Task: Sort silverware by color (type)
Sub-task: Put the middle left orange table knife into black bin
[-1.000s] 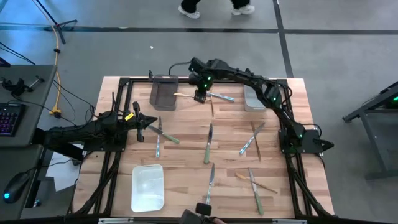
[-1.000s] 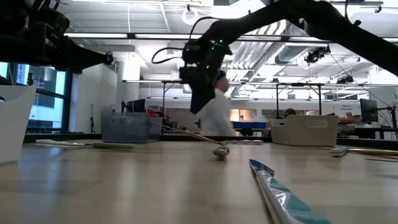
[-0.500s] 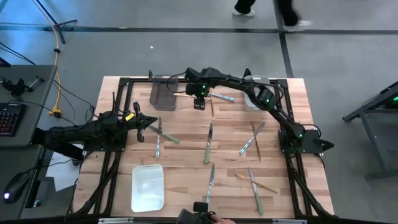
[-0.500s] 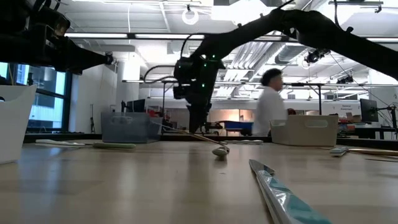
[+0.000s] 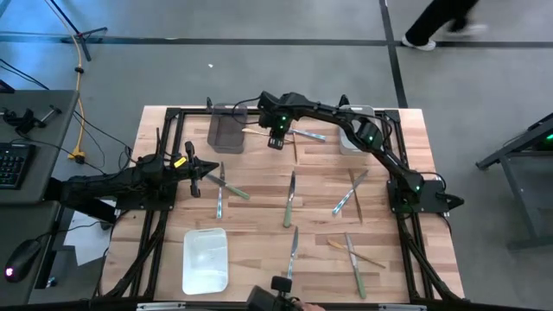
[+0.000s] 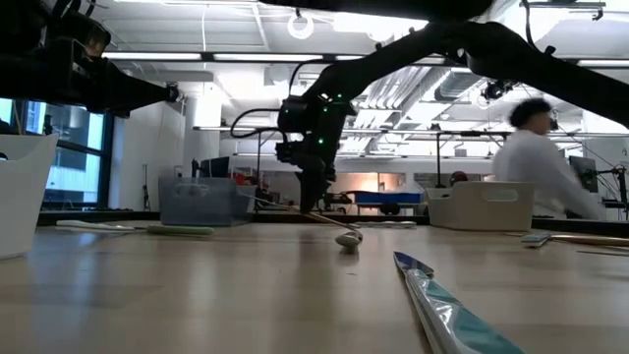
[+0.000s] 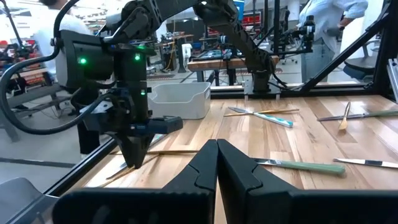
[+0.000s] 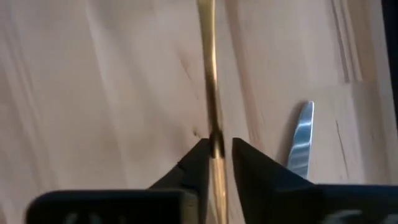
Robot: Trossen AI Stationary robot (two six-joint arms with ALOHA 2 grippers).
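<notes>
From above you see the wooden table [image 5: 259, 173] with silverware scattered over it, a grey bin [image 5: 226, 130] at the far edge, a white bin [image 5: 206, 259] near the front and another pale bin [image 5: 350, 138] at far right. Your right gripper [image 5: 276, 141] reaches to the far middle, just beside the grey bin. Only the right wrist view shows its grip: the two fingers [image 8: 194, 165] stand almost together with the thin brown utensil [image 8: 211, 93] between them, not yet touching both, low over the wood. A silver blade [image 8: 301, 140] lies near. The left gripper [image 7: 217, 163] waits at the left side, fingers pressed together, holding nothing. The low view adds a person [image 6: 541, 172] in the room behind.
</notes>
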